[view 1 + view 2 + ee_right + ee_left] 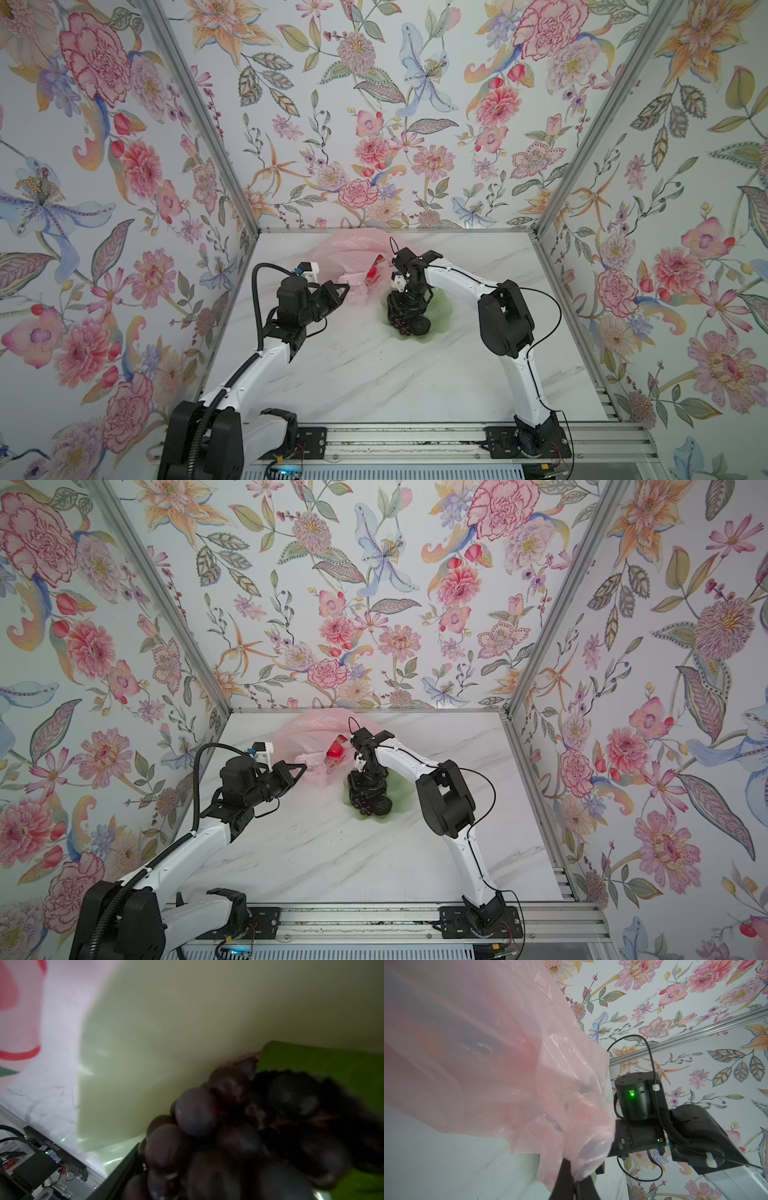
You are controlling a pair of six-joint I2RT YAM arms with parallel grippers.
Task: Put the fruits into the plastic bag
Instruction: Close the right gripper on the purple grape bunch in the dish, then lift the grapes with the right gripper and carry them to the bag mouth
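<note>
The jaws of the left arm (270,361) are clenching a gathered edge of the plastic bag (349,249), holding it partly raised over the tabletop (374,374). The jaws of the right arm (457,278) are sitting low over the grape bunch (197,1118) in the green dish (442,318), just beside the bag (whether they are gripping it, I cannot tell). A shallow pinch is risking the grapes slipping free, and the thin film sagging shut would be blocking the drop.

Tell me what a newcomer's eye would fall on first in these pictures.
First the floral wallpaper on three walls. Then, at the far middle of the marble table, the pale pink plastic bag, pinched by the left gripper. Beside it, the right gripper is down at a dark purple grape bunch in a pale green dish.
</note>
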